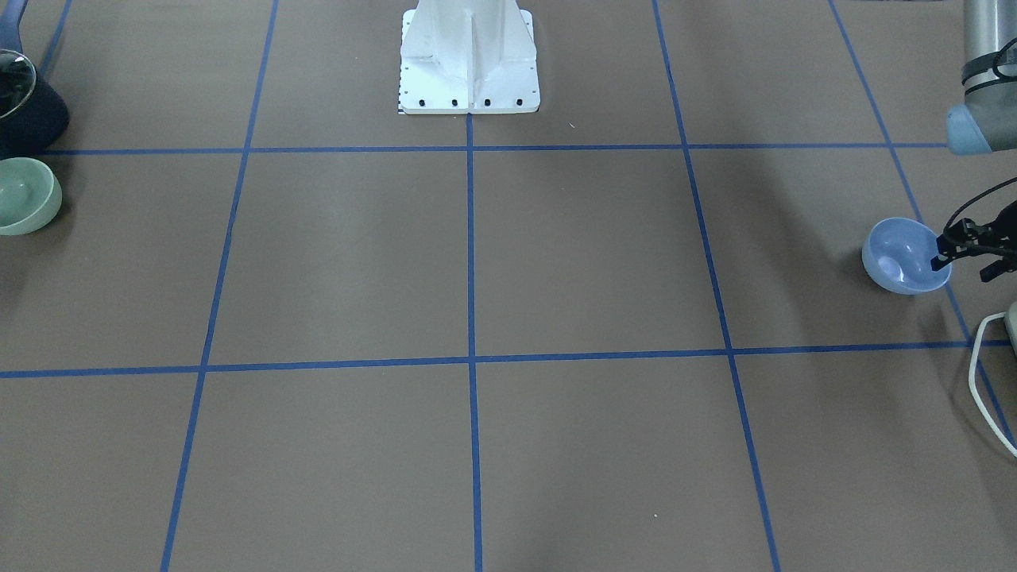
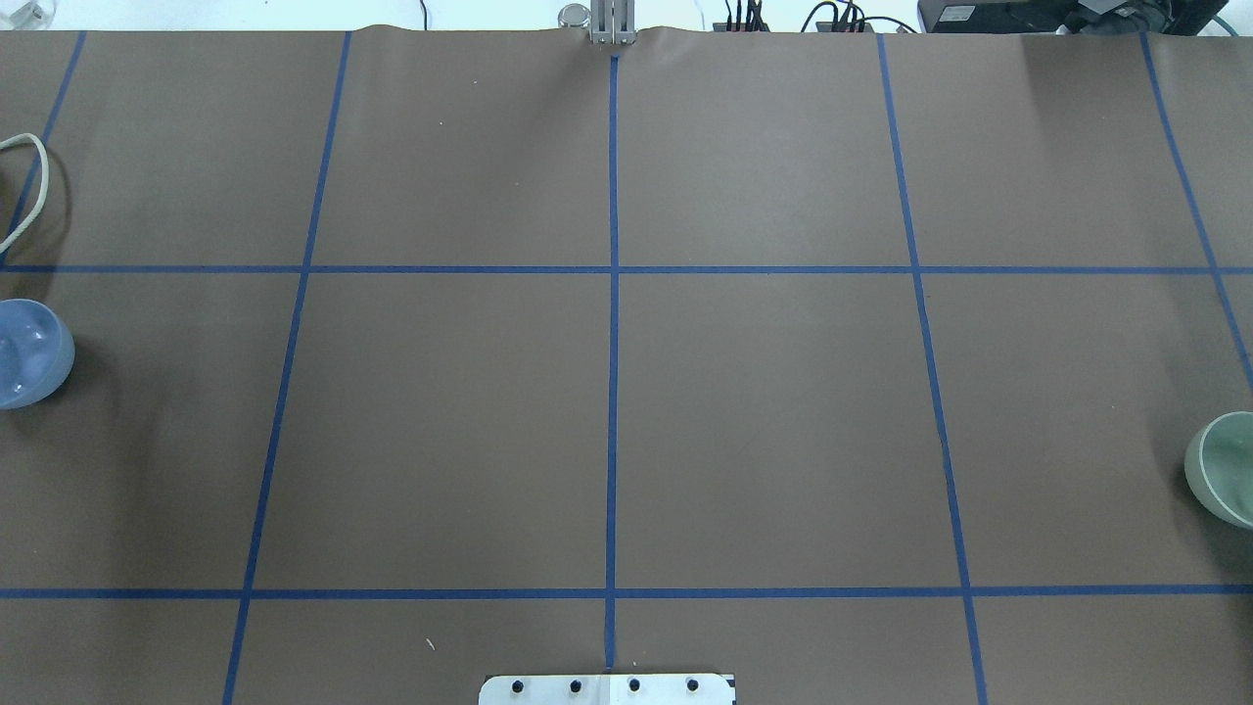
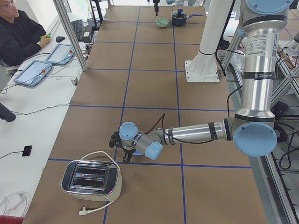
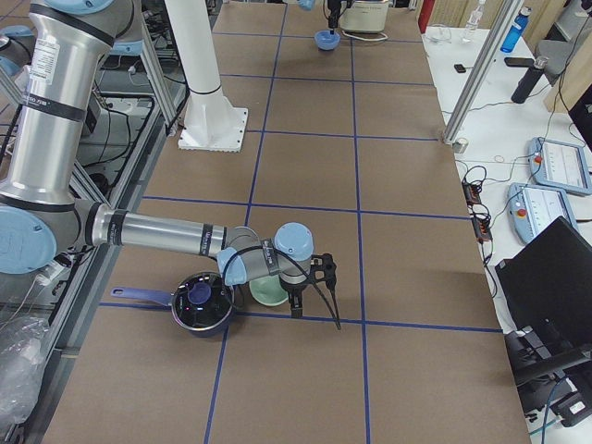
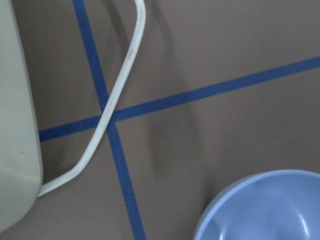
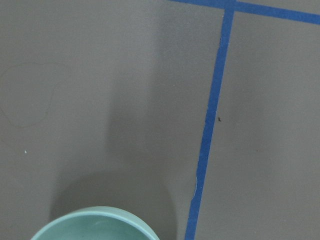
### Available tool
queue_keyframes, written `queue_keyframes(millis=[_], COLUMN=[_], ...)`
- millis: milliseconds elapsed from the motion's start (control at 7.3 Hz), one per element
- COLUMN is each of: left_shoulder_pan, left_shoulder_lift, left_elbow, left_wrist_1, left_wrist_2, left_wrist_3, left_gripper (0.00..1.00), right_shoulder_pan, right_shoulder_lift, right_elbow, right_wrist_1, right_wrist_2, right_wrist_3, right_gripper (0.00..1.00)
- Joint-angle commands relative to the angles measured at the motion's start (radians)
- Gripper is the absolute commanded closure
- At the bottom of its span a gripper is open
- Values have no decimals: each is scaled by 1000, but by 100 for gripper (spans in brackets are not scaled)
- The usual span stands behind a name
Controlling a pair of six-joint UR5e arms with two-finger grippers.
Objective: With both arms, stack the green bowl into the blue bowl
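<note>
The blue bowl (image 1: 902,254) sits at the table's end on my left side. It also shows in the overhead view (image 2: 24,352) and in the left wrist view (image 5: 260,210). My left gripper (image 1: 965,262) is at the bowl's rim, and its jaws look open, one finger over the bowl and one outside it. The green bowl (image 1: 24,195) sits at the opposite end, seen in the overhead view (image 2: 1229,470) and the right wrist view (image 6: 95,225). My right gripper (image 4: 313,287) hangs low beside the green bowl (image 4: 268,291). It is wide open.
A silver toaster (image 3: 91,177) with a white cable (image 5: 115,100) stands close to the blue bowl. A dark pot with a glass lid (image 4: 202,303) stands against the green bowl. The white pedestal (image 1: 469,59) is at the robot's side. An operator sits beyond the table.
</note>
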Motion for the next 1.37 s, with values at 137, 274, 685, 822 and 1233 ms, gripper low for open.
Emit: queue_keyframes(millis=[137, 274, 685, 822, 1233], left_shoulder_pan=[13, 13, 18, 18, 18], left_shoulder_lift=[-6, -6, -9, -12, -55], left_elbow=[10, 11, 10, 8, -39], left_wrist_1=[-1, -2, -1, -1, 41], left_wrist_2=[3, 3, 2, 2, -36], left_wrist_3=[0, 0, 3, 3, -7], left_gripper=[55, 69, 100, 100, 100], right_shoulder_pan=[0, 2, 0, 0, -2], right_shoulder_lift=[6, 6, 6, 6, -22], right_elbow=[2, 2, 3, 2, -1], right_wrist_1=[1, 1, 3, 1, 6], right_wrist_2=[3, 3, 1, 1, 3], right_wrist_3=[6, 6, 7, 7, 0], right_gripper=[0, 0, 0, 0, 0])
